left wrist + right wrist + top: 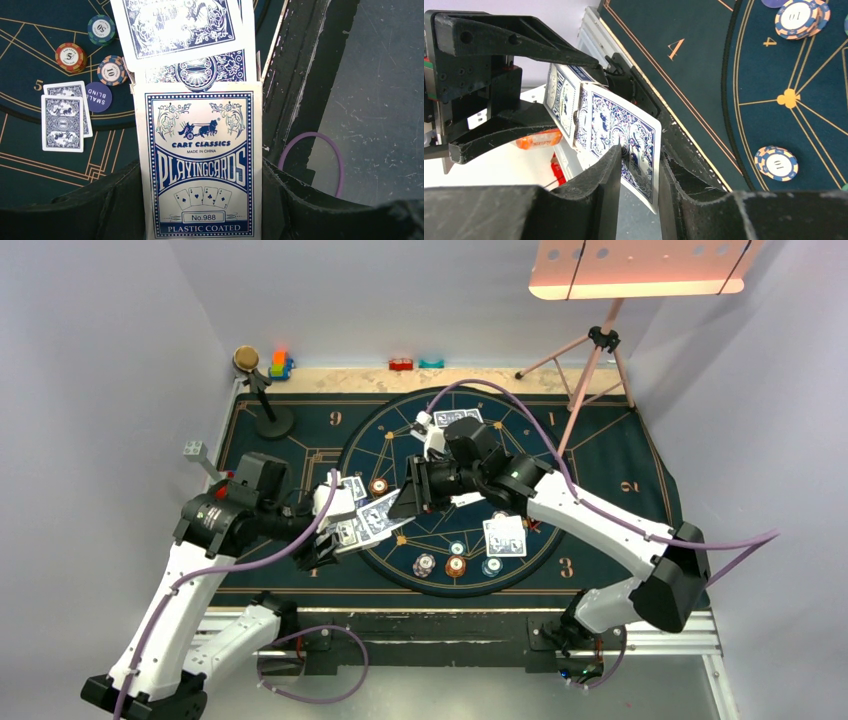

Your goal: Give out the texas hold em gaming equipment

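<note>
card box (201, 165) in left gripper (201, 172)

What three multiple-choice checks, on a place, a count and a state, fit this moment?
1. The top card sticking out of the card box is: A flat on the mat; B between the fingers of the right gripper; C under a chip.
2. Chips beside the Small Blind button: A one; B three; C six.
3. The left gripper is: A open, empty; B shut on a chip; C shut on the card box.
B, right wrist view shows it there; B, marked 50, 5, 10; C, its jaws clamp the box.
</note>
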